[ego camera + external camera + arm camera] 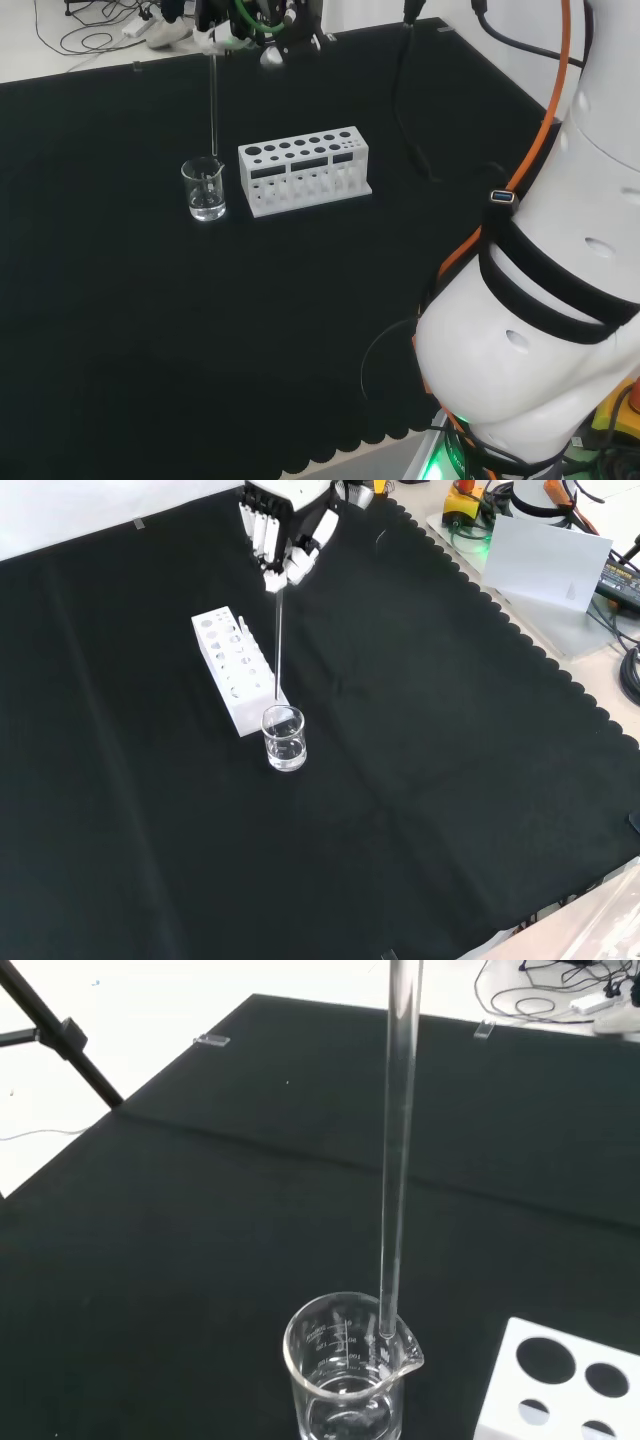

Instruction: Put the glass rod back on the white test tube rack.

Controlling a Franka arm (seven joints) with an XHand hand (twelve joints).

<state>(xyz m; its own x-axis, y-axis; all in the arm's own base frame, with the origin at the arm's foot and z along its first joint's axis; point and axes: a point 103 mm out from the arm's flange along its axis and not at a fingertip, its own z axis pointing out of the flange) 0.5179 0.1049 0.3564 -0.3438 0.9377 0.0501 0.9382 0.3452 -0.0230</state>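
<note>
I am holding the glass rod (279, 640) upright by its top end, pinched in the hand (285, 540), its lower tip hanging at the beaker (284, 738) rim beside the white test tube rack (304, 170), and I am treating it as light, stiff, slick and easily snapped.

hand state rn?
Hand: shut on the glass rod, holding it upright, lower tip at the beaker rim.

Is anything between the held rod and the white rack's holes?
Nothing visible. The hand holds the glass rod upright, its tip at the beaker mouth; the white rack stands right beside it, holes open.
</note>
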